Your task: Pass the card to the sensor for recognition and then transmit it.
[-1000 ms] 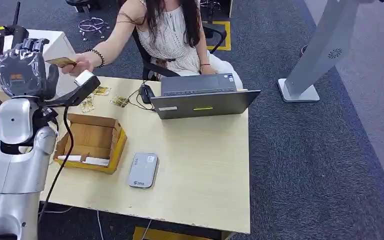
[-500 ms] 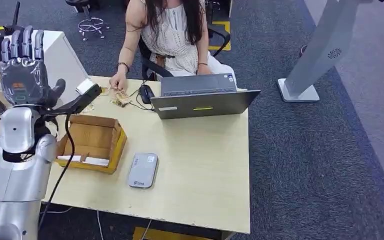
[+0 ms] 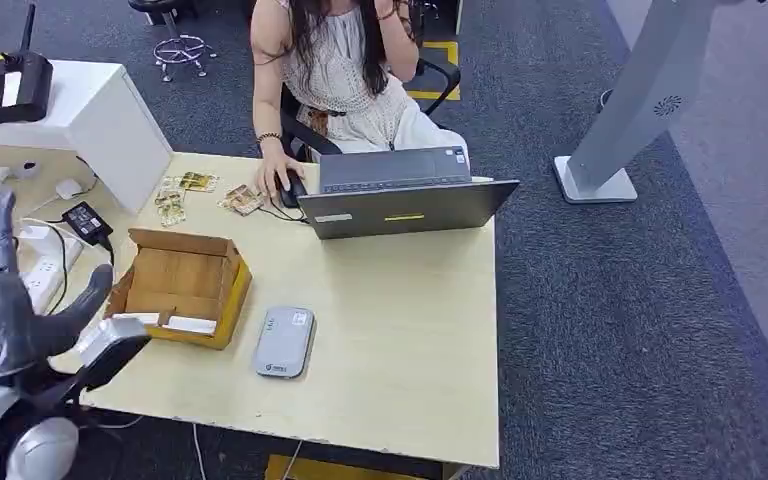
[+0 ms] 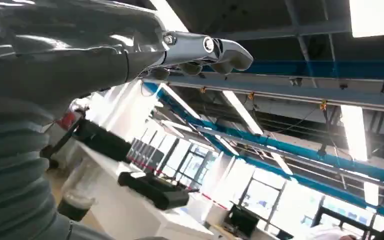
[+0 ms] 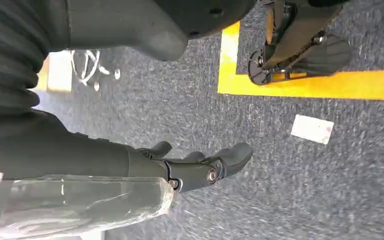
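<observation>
My left hand (image 3: 0,300) is raised at the table's near left corner, fingers spread upward and palm bare; in the left wrist view its fingers (image 4: 207,50) point at the ceiling, holding nothing. The grey card sensor (image 3: 286,340) lies flat near the table's front edge, to the right of that hand. Several gold cards (image 3: 182,186) lie at the table's far left, close to the seated person's hand (image 3: 276,176) on a mouse. My right hand (image 5: 200,167) hangs over the carpet with its fingers loosely extended and nothing in them.
An open cardboard box (image 3: 182,285) stands between my left hand and the sensor. A grey laptop (image 3: 405,195) sits at the far edge before the person. A white cabinet (image 3: 100,115) and power strip (image 3: 40,272) are at left. A white card (image 5: 312,129) lies on the carpet.
The person took the gold card from my raised left hand and laid it with the other cards, then moved a hand to the mouse. My left hand has drawn back and left.
</observation>
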{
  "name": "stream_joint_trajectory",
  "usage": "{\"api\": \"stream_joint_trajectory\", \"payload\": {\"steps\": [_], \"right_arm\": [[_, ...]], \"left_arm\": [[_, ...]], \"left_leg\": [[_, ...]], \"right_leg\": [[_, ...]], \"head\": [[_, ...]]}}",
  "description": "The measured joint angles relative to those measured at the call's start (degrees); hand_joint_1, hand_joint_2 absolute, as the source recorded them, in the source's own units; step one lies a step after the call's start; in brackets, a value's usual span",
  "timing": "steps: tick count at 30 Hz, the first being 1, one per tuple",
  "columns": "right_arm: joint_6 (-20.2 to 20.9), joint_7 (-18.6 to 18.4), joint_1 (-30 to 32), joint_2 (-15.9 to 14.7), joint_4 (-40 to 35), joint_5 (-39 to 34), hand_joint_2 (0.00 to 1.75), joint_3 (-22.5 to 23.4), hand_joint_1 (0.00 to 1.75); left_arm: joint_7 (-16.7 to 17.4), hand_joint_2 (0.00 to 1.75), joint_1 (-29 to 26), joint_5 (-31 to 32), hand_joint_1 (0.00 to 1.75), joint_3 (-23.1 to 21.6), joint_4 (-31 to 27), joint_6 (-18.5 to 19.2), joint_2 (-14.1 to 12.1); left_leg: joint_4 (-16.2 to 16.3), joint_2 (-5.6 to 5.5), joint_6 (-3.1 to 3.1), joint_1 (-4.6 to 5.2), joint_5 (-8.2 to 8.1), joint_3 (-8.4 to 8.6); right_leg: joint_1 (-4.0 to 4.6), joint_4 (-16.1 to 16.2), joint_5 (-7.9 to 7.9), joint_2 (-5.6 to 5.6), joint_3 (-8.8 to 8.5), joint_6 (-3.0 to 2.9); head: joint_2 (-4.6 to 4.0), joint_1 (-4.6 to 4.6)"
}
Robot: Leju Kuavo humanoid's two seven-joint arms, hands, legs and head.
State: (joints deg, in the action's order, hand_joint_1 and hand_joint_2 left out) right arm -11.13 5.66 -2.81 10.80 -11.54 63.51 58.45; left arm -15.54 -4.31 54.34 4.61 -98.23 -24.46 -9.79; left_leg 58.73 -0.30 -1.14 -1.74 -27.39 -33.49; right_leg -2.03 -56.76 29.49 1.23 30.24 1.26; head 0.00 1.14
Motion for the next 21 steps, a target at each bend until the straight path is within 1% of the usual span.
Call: {"api": "stream_joint_trajectory", "payload": {"steps": [1,2,3,5,7,8,9,11,12,14,16,18,21], "right_arm": [[-0.3,0.3,0.1,0.0,0.0,-0.2,1.75,0.4,0.0],[-0.4,0.5,0.1,0.2,0.0,-0.5,1.75,0.8,0.0],[-0.5,0.7,0.1,0.2,0.0,-0.6,1.75,1.2,0.0],[-0.6,1.0,0.1,0.4,0.0,-1.0,1.75,1.9,0.0],[-0.6,1.3,0.1,0.7,0.0,-1.2,1.75,2.5,0.0],[-0.7,1.4,0.0,0.8,0.0,-1.2,1.75,2.8,0.0],[-0.8,1.4,0.0,0.9,0.0,-1.3,1.75,2.9,0.0],[-1.2,1.1,0.0,1.1,0.0,-1.3,1.75,3.3,0.0],[-1.4,1.0,0.0,1.2,0.0,-1.3,1.75,3.5,0.0],[-1.6,0.3,-0.1,1.3,0.0,-1.0,1.75,3.9,0.0],[-1.7,0.1,-0.1,1.3,0.0,-0.6,1.75,4.0,0.0],[-1.7,-0.1,-0.2,1.4,0.0,-0.5,1.75,4.1,0.0],[-1.9,-0.1,-0.2,1.4,0.0,-0.5,1.75,4.1,0.0]], "left_arm": [[-4.7,1.75,-2.7,-3.1,0.0,3.4,-0.6,0.8,1.1],[-8.8,1.75,-4.8,-4.4,0.0,7.0,-0.7,2.4,2.6],[-12.4,1.75,-6.5,-4.4,0.0,10.8,-0.7,4.4,3.8],[-19.3,1.75,-8.7,-3.2,0.0,19.8,-0.1,8.7,7.6],[-22.3,1.75,-9.2,-1.7,0.0,25.5,0.7,11.3,10.4],[-23.2,1.75,-9.4,-0.4,0.0,29.0,1.8,12.5,12.4],[-23.7,1.75,-9.3,1.1,0.0,32.0,3.1,13.0,13.9],[-24.2,1.75,-8.7,3.5,0.0,38.2,7.7,12.5,16.6],[-24.2,1.75,-8.3,4.2,0.0,40.2,9.9,11.8,17.2],[-24.3,1.75,-7.0,6.0,0.0,45.3,17.7,9.4,17.9],[-24.3,1.75,-5.4,8.1,0.0,49.5,26.2,6.1,18.1],[-24.4,1.75,-4.7,8.7,0.0,52.0,31.7,4.9,18.3],[-24.4,1.75,-3.6,8.7,0.0,53.9,37.7,3.4,18.4]], "left_leg": [[0.0,-0.05,0.02,0.0,-0.01,-0.02],[0.0,-0.13,0.02,0.0,-0.02,-0.02],[0.0,-0.13,0.02,-0.01,-0.03,-0.01],[0.0,-0.14,-0.02,-0.01,-0.05,-0.03],[0.0,-0.21,-0.02,-0.01,-0.05,-0.02],[0.0,-0.21,-0.02,-0.01,-0.05,0.0],[0.0,-0.21,-0.02,0.0,-0.05,0.01],[0.0,-0.21,-0.02,0.0,-0.05,0.02],[0.0,-0.23,-0.02,0.0,-0.04,0.02],[0.0,-0.25,-0.02,0.0,-0.04,0.04],[0.0,-0.29,-0.02,-0.01,-0.04,0.03],[0.0,-0.3,-0.02,-0.03,-0.04,0.03],[0.0,-0.35,-0.02,0.0,-0.04,0.0]], "right_leg": [[0.0,0.0,0.06,-0.04,-0.01,0.07],[0.0,0.0,0.11,-0.12,-0.04,0.1],[0.01,0.0,0.14,-0.14,-0.04,0.05],[0.01,0.0,0.14,-0.15,-0.02,0.05],[0.01,0.0,0.14,-0.22,-0.11,0.05],[0.01,0.0,0.14,-0.22,-0.11,0.05],[0.0,0.0,0.13,-0.2,-0.11,0.05],[0.0,0.0,0.13,-0.21,-0.12,0.06],[0.0,0.0,0.13,-0.24,-0.13,0.06],[0.0,0.0,0.13,-0.26,-0.13,0.06],[0.0,0.0,0.13,-0.29,-0.13,0.05],[0.02,0.0,0.13,-0.28,-0.12,0.05],[0.0,0.0,0.13,-0.31,-0.14,0.06]], "head": [[0.0,0.0],[0.0,-0.02],[0.0,-0.02],[0.0,-0.04],[0.0,-0.02],[0.0,-0.02],[0.0,0.0],[0.0,-0.04],[0.0,-0.02],[0.0,0.0],[0.0,-0.02],[0.0,-0.07],[0.0,-0.02]]}}
